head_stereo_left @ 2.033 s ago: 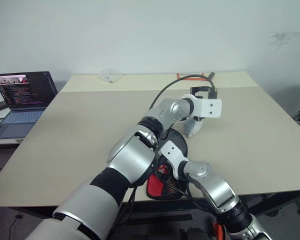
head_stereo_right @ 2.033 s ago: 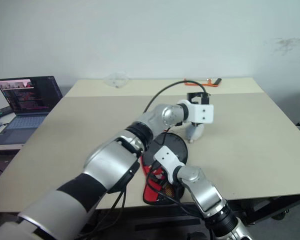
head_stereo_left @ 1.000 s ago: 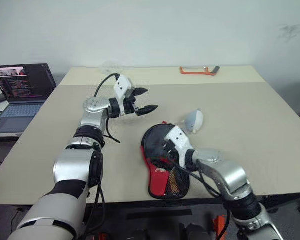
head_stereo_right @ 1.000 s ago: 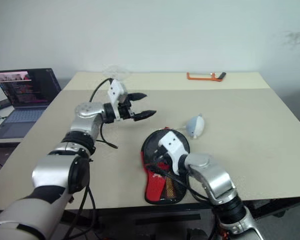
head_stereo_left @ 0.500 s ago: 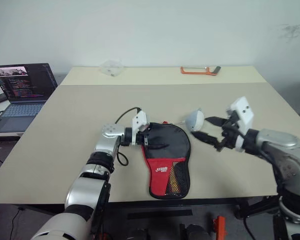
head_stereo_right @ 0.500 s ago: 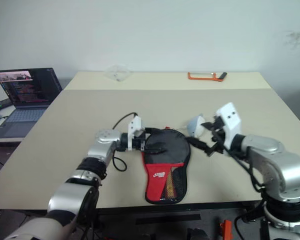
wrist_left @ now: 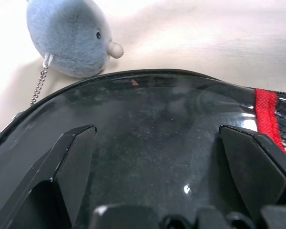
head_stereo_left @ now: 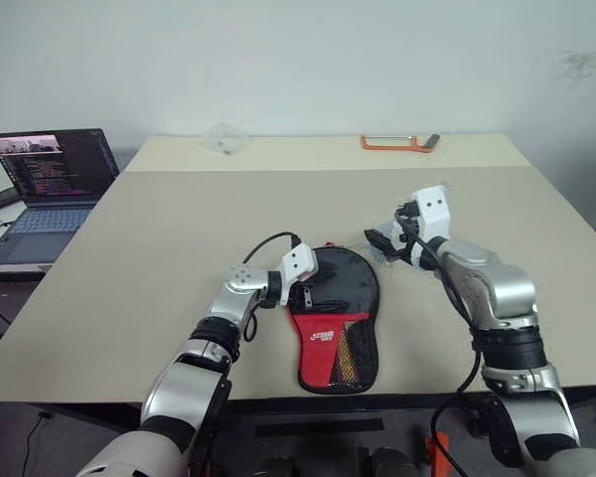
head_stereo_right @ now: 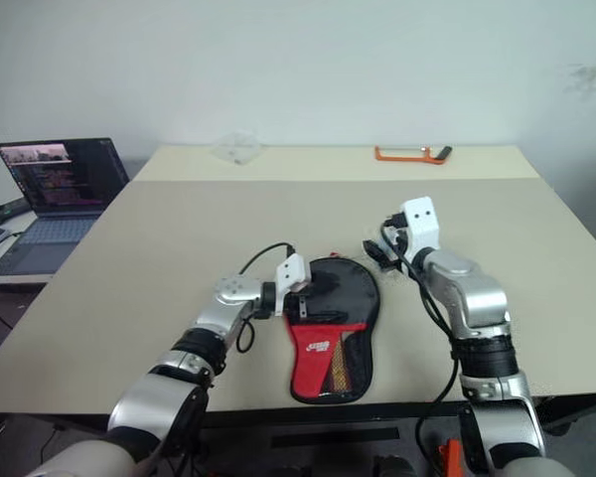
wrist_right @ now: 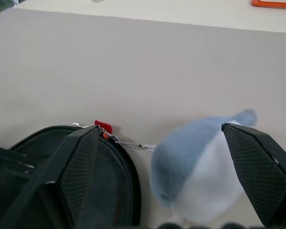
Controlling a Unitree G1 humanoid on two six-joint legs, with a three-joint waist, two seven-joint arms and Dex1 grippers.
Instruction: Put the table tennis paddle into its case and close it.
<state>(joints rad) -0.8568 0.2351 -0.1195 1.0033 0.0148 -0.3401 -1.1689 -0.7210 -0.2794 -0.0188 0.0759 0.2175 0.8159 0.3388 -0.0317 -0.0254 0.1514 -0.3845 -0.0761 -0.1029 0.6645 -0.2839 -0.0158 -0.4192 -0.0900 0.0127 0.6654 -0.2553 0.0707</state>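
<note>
Closing the case (head_stereo_left: 336, 310): open left hand (head_stereo_left: 304, 288) over its round left edge, open right hand (head_stereo_left: 389, 241) around the plush charm (wrist_right: 200, 167), both empty; next, drawing the zip round.

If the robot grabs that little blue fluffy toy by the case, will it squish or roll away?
The blue plush toy looks soft and fuzzy, so it would probably squish rather than break. It seems light, and its rounded body might wobble, but a small chain links it to the case, so it likely can't roll far.
</note>
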